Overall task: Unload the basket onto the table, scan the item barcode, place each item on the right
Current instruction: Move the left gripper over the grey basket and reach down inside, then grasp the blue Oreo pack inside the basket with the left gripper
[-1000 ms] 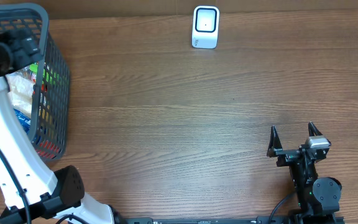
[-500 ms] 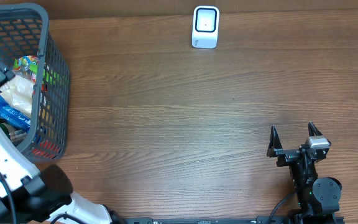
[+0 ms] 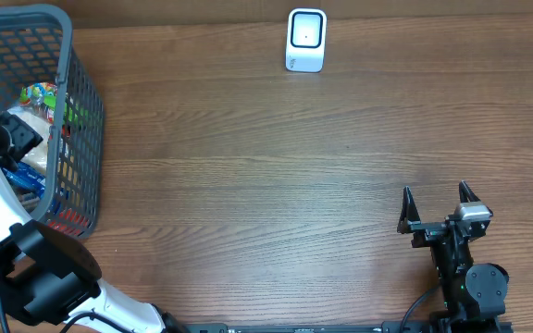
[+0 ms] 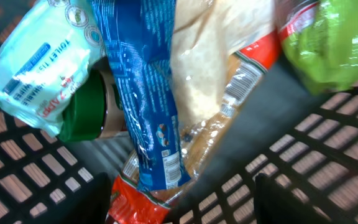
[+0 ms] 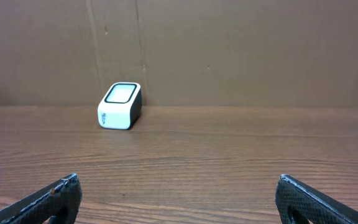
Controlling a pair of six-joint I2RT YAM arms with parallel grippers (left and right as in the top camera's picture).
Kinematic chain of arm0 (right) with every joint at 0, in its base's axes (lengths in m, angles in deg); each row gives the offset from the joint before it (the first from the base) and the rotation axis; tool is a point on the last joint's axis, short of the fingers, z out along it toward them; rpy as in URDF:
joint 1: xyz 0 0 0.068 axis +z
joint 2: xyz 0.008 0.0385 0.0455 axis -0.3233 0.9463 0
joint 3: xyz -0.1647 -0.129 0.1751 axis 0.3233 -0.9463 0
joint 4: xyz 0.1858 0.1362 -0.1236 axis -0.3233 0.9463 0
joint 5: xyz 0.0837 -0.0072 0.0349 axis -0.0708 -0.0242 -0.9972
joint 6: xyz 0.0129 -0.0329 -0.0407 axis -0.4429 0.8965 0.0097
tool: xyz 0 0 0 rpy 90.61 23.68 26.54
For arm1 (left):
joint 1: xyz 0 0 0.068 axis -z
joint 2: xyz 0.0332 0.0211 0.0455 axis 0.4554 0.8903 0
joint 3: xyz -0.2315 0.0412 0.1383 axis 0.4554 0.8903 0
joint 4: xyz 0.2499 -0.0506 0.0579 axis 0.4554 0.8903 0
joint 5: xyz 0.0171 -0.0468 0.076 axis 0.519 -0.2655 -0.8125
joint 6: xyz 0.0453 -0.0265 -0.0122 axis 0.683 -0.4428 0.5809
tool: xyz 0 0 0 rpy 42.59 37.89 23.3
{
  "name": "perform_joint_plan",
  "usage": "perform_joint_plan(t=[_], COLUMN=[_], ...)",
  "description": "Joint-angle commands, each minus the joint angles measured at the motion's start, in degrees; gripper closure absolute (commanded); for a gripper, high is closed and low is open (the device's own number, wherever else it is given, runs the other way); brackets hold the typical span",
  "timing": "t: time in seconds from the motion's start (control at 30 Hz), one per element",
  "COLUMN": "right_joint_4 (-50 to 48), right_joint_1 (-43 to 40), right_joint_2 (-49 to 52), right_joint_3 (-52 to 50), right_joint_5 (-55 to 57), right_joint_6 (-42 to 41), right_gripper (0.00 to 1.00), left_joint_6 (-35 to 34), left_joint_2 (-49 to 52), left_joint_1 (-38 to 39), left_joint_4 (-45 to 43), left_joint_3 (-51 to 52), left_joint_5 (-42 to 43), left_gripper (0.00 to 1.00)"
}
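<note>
One long blue packet (image 4: 145, 93) lies in the single dark mesh basket (image 3: 83, 139) at the far left of the surface (image 3: 266, 185). Around it are one white wipes pack (image 4: 33, 68), one green-lidded jar (image 4: 89, 115), one clear bag of pale contents (image 4: 210, 68) and one green pack (image 4: 328, 43). The left gripper (image 4: 182, 182) hangs inside the basket, its jaws parted on either side of the blue packet's end and gripping nothing. One white scanner (image 3: 305, 40) stands at the far edge, well apart. The right gripper (image 3: 438, 199) sits near right, spread wide and empty.
</note>
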Motion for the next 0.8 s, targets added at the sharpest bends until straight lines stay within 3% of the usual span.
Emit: perform_joint_plan(t=[0.0, 0.33, 0.63, 0.7, 0.77], right_joint_4=[-0.22, -0.22, -0.22, -0.22, -0.22], right_joint_1=[-0.07, -0.07, -0.09, -0.07, -0.09], right_joint_2=[-0.33, -0.33, -0.33, -0.33, -0.33], right_joint_3=[-0.59, -0.59, -0.59, -0.59, -0.59], right_joint_5=[0.35, 0.35, 0.35, 0.35, 0.33], right_joint_6=[0.37, 0.37, 0.37, 0.37, 0.37], right_gripper=[0.00, 0.00, 0.00, 0.00, 0.00], left_joint_6=[-0.24, 3.69, 7.48, 7.45, 7.30], left_joint_2=[-0.31, -0.31, -0.31, -0.31, -0.31], left_joint_1=[-0.24, -0.24, -0.24, -0.24, -0.24], left_joint_4=[-1.79, -10.36, -17.88, -17.92, -17.97], left_joint_3=[3.08, 11.32, 18.88, 19.17, 19.15], left_joint_5=[-3.32, -5.51, -5.46, -5.46, -5.46], left_gripper=[0.49, 0.62, 0.62, 0.68, 0.81])
